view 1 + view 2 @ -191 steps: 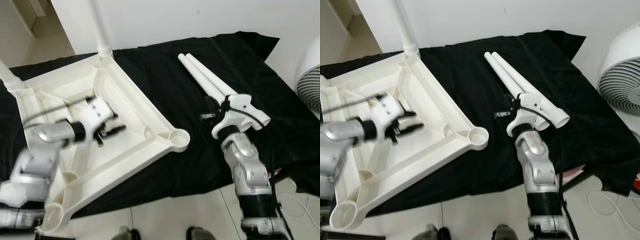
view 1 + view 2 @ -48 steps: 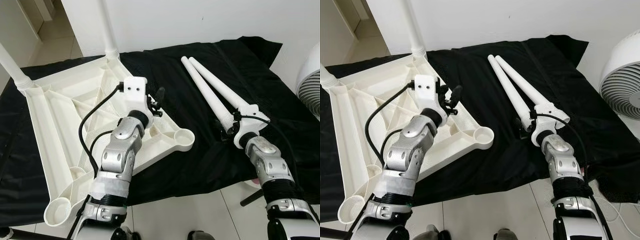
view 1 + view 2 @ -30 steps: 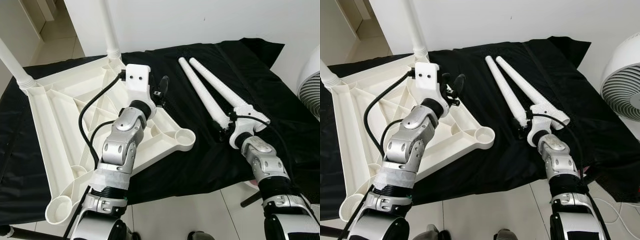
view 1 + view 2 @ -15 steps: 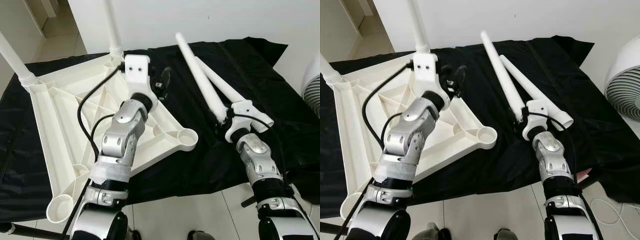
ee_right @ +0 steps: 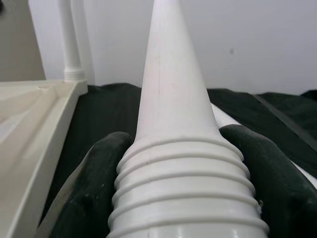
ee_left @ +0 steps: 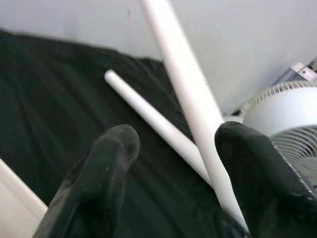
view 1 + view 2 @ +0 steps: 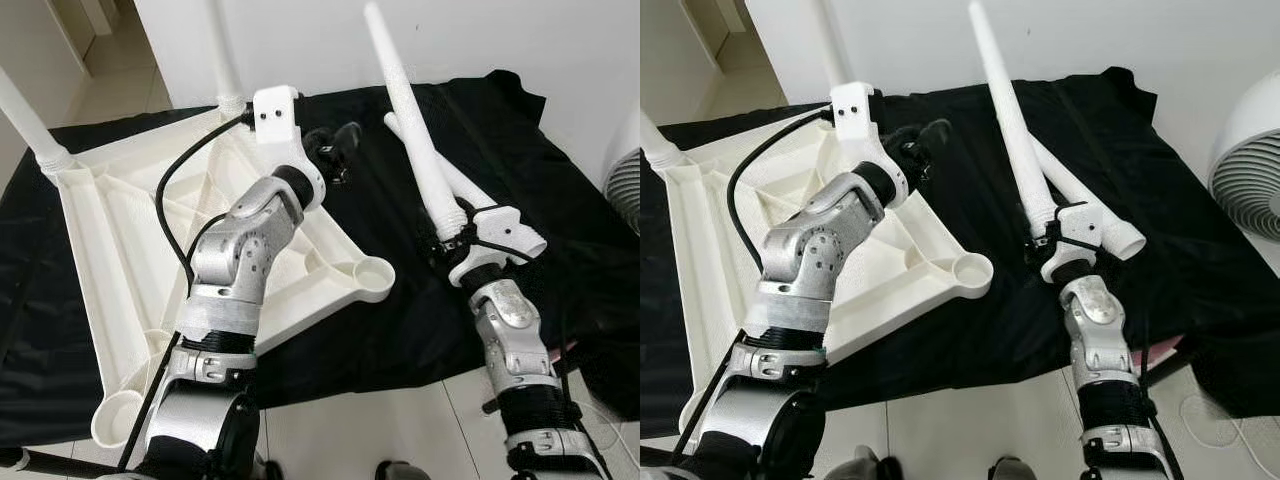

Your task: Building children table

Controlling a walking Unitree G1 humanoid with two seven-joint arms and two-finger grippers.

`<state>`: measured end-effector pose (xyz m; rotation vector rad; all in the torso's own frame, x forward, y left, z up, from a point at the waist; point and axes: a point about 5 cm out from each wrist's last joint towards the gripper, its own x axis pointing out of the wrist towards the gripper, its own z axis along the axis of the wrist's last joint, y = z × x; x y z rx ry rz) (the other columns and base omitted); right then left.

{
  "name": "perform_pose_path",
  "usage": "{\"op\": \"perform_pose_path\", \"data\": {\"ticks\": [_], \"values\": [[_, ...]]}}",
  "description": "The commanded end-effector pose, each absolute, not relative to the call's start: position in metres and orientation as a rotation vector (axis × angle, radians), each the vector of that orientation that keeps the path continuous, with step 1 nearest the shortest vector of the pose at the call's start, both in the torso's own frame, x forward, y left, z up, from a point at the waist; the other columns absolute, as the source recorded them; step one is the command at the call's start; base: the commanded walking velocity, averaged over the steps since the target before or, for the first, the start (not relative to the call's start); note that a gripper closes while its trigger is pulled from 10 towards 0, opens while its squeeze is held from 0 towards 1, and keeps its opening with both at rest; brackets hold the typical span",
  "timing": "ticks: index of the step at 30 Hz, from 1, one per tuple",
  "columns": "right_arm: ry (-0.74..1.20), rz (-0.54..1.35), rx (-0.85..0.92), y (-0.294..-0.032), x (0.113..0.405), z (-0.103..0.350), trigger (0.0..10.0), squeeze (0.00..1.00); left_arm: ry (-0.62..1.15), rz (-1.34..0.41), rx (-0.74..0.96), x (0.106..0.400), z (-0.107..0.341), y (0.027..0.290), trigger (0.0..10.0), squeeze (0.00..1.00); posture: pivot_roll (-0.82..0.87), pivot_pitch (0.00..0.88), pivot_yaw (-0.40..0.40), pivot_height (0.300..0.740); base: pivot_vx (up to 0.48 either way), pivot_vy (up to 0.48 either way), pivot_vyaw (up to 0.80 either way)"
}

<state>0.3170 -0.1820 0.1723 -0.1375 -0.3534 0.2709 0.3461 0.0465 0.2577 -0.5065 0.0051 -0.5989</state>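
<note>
A white tabletop (image 7: 120, 230) lies upside down on black cloth, with two legs standing in its far corners. The near corner socket (image 7: 368, 272) is a bare round cup. My right gripper (image 7: 450, 238) is shut on the threaded end of a white table leg (image 7: 405, 110), which rises steeply and tilts away to the left. In the right wrist view, black fingers (image 5: 94, 193) press both sides of the thread. A second leg (image 7: 1080, 190) lies on the cloth behind it. My left gripper (image 7: 335, 150) hovers open over the cloth beside the tabletop's far right edge, apart from both legs.
A white fan (image 7: 1250, 140) stands at the right, past the cloth's edge. A white wall runs close behind the cloth. Tiled floor lies in front. The black cloth (image 7: 400, 320) between tabletop and right arm is bare.
My right gripper has lifted one leg off the cloth from lying flat to steeply raised. My left gripper has moved from inside the tabletop out over the cloth towards that leg.
</note>
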Motion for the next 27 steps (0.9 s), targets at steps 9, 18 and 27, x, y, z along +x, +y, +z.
{"op": "perform_pose_path", "data": {"ticks": [9,18,27], "values": [[-0.429,0.382,-0.179,-0.156,0.31,0.184,10.0,0.0,0.072,-0.919,-0.521,0.342,0.265,0.036,10.0,1.0,-0.17,0.094,0.129,0.74,0.0,0.0,0.0],[-0.436,0.508,-0.207,-0.137,0.306,0.187,10.0,0.0,0.172,-0.989,-0.557,0.34,0.269,0.028,10.0,0.0,-0.17,0.098,0.133,0.74,0.0,0.0,0.0],[-0.434,0.57,-0.241,-0.127,0.3,0.184,10.0,0.0,0.203,-1.007,-0.6,0.346,0.277,0.028,10.0,0.0,-0.17,0.101,0.141,0.74,0.0,0.0,0.0]]}}
